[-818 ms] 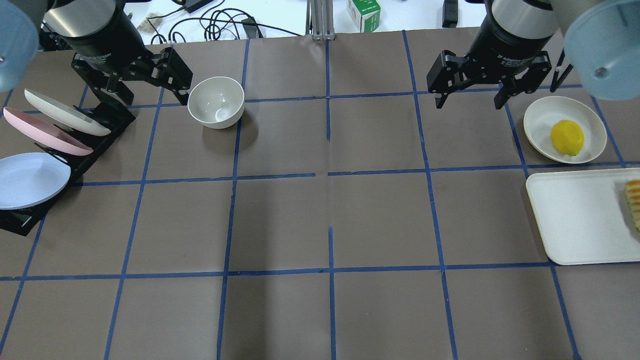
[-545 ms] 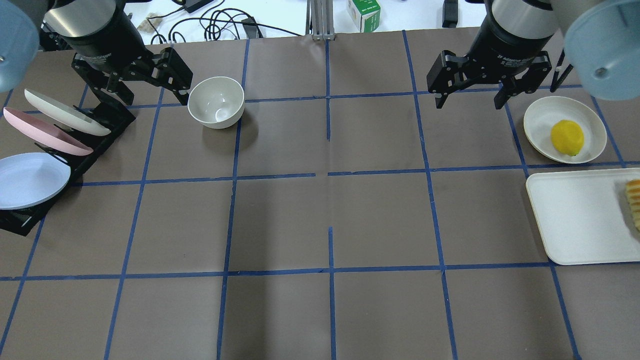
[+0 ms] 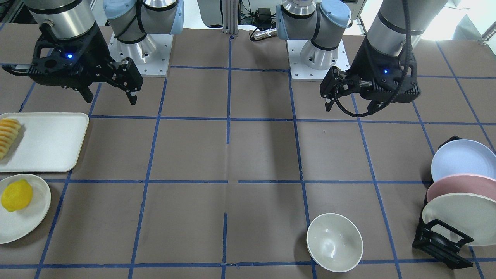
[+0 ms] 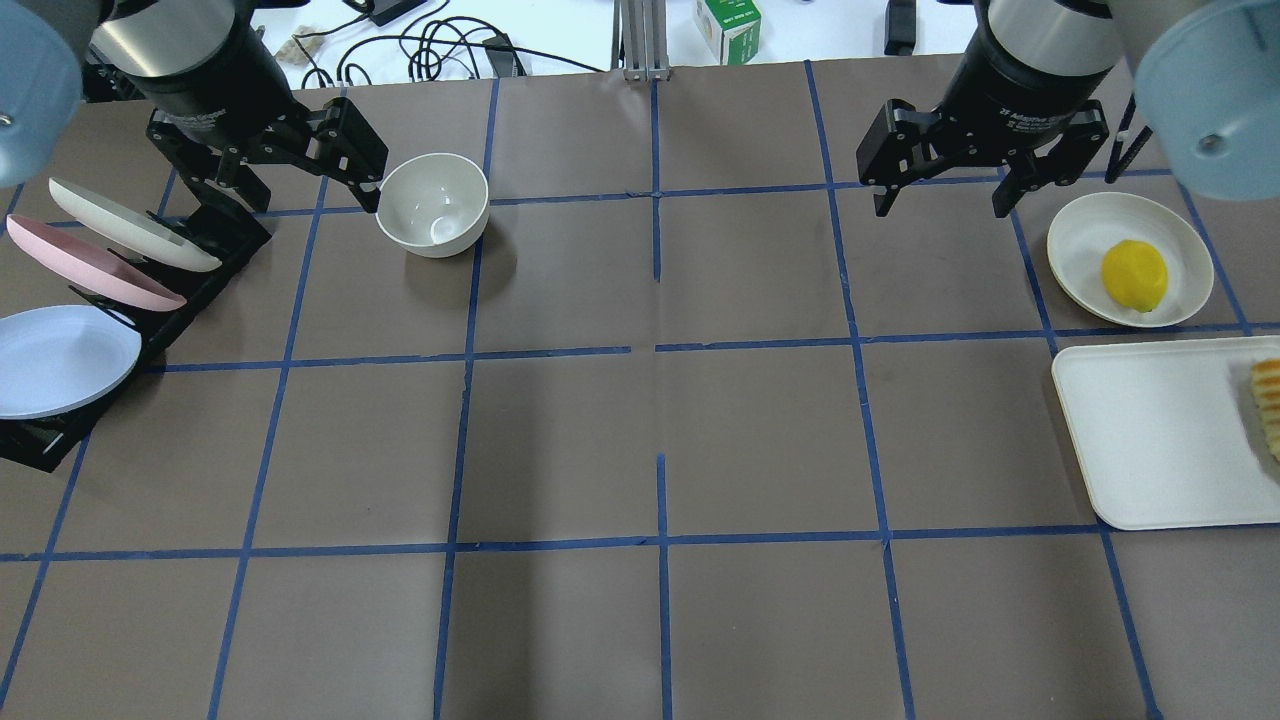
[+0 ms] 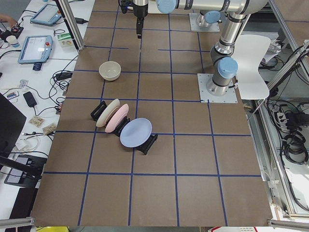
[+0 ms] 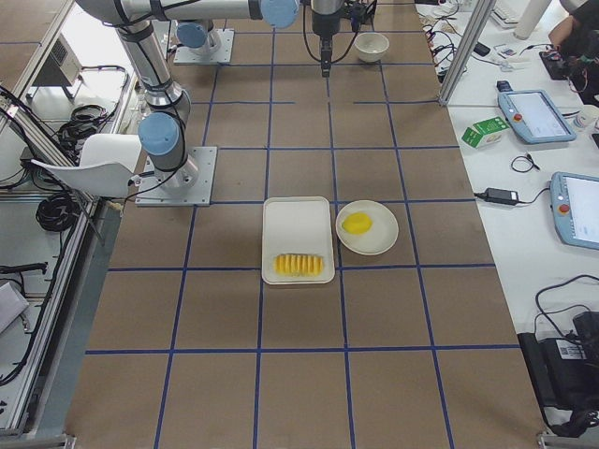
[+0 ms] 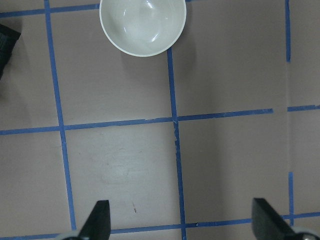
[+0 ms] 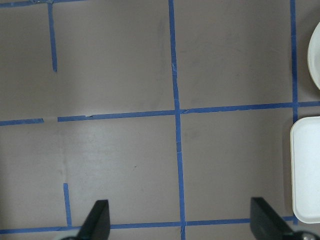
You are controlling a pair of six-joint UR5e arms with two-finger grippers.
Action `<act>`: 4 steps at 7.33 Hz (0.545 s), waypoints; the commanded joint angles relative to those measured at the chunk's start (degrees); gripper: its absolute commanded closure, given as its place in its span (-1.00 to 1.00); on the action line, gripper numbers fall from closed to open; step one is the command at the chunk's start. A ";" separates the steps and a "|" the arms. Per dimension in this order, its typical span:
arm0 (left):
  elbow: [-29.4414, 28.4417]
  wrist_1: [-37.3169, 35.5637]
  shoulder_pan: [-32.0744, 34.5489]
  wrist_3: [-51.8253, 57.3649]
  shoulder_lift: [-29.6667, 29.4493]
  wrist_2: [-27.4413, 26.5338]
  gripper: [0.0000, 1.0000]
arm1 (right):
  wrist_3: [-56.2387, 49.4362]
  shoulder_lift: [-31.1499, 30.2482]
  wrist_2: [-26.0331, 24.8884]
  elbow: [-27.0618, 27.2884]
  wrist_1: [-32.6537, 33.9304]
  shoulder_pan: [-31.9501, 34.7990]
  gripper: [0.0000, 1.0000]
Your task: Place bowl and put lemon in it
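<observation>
The off-white bowl (image 4: 432, 205) stands upright and empty on the table at the far left; it also shows in the front view (image 3: 335, 242) and at the top of the left wrist view (image 7: 143, 25). My left gripper (image 4: 290, 198) hovers open and empty just left of the bowl, above the table (image 7: 182, 222). The yellow lemon (image 4: 1134, 275) lies on a flat off-white plate (image 4: 1075, 235) at the far right (image 3: 16, 195). My right gripper (image 4: 940, 205) hovers open and empty to the left of that plate (image 8: 181, 222).
A black rack (image 4: 215, 235) with three pastel plates stands at the left edge, close to my left gripper. A white tray (image 4: 1150, 440) with orange-yellow sliced pieces (image 4: 1268, 405) lies near the plate. Cables and a green box (image 4: 728, 25) lie beyond the far edge.
Both grippers have shifted only a few pixels to the right. The bowl, the lemon and the plates have not moved.
</observation>
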State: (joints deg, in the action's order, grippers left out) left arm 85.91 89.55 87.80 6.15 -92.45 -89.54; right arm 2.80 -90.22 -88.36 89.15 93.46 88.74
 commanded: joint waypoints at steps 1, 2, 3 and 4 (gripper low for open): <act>-0.39 0.10 0.09 -0.44 -0.62 -0.37 -1.00 | -5.83 2.06 -1.46 -1.43 -0.37 -9.40 -1.00; -1.00 1.84 -0.43 -2.18 -0.45 2.15 -1.00 | -15.45 3.20 -1.47 -1.35 0.14 -15.47 -1.00; -1.36 3.16 -0.53 -2.37 -0.10 3.05 -1.00 | -23.73 5.73 -1.47 -1.26 0.67 -21.01 -0.99; -1.54 3.35 -0.53 -2.20 -1.05 0.97 -1.00 | -32.77 9.85 -1.56 -0.74 4.07 -25.94 -0.94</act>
State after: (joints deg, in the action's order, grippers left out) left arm 84.72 92.12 87.36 4.10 -92.91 -87.55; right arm -19.21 -84.49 -89.80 88.01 94.75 69.25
